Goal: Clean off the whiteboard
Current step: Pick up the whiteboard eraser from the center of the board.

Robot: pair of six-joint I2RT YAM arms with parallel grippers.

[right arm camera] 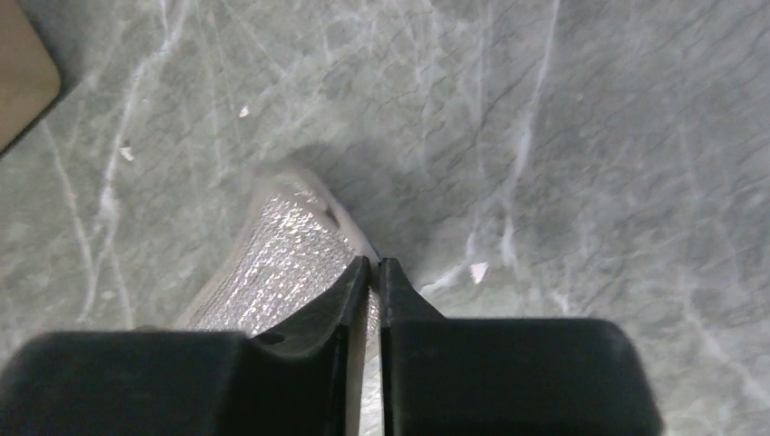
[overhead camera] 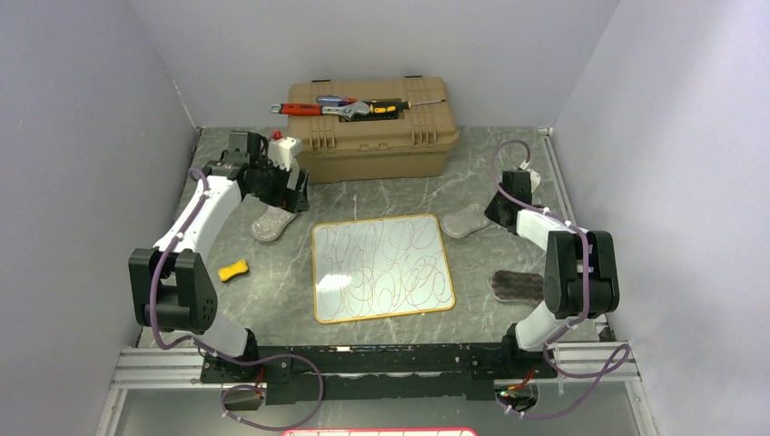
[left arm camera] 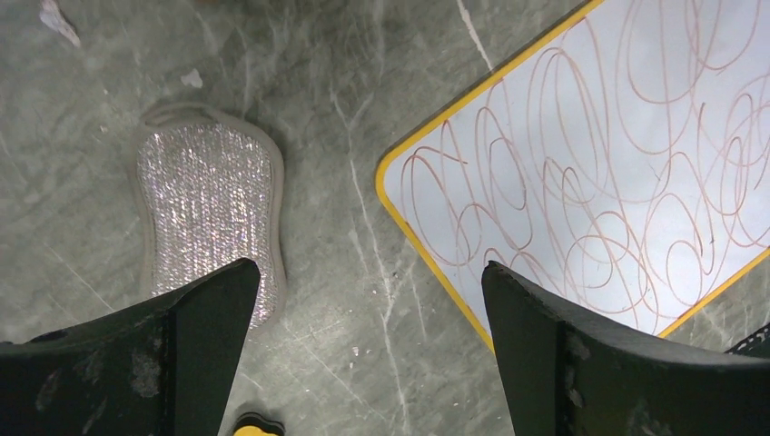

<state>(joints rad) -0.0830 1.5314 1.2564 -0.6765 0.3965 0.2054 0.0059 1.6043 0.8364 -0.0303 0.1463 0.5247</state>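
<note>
Marbled grey tabletop: right claw [right arm camera: 374, 272] pinches a silver pad [right arm camera: 281, 245] by its rim, jaws nearly together. Scribbled board [overhead camera: 381, 268] lies just left of it, toward the bases, its long side apparently running left to right. Left claw [left arm camera: 370, 268] gapes wide beside the board's far-left corner, holding nothing. No readable writing, only loops.

Scribble-covered yellow-rimmed whiteboard [overhead camera: 382, 268], lying flat

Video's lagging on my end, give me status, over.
Left gripper open, empty. Right gripper shut on silver pad. Whiteboard covered in scribbles. Nothing lying on it.
</note>
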